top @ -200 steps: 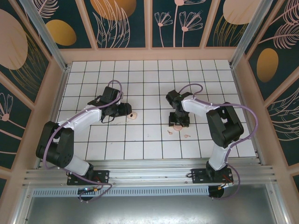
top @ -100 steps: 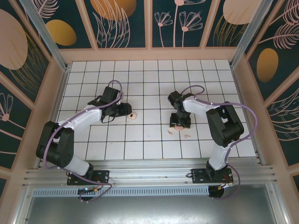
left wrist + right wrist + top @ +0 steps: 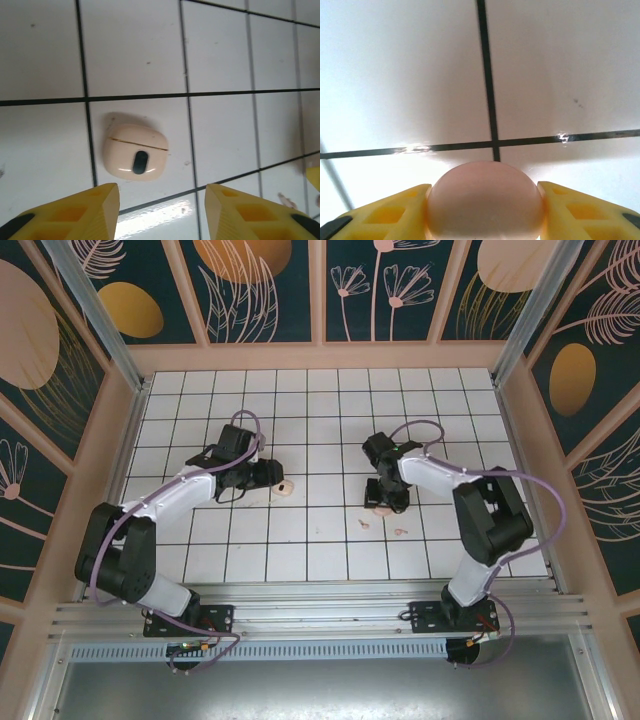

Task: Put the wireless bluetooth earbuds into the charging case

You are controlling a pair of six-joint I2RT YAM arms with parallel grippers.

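On the bench [image 3: 300,420], the right tool [image 3: 385,502] has edged rightward pinching a rounded pink piece [image 3: 485,202], the left tool [image 3: 162,200] stays spread before the closed case [image 3: 136,152], and the earbuds [image 3: 365,523] remain loose, so insertion is still pending.

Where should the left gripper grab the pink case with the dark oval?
Pinch the pink case across its two rounded side edges, coming down from above with the left gripper. It lies flat on the tile, low and smooth, so only those sides are exposed. It looks narrower than the gap.
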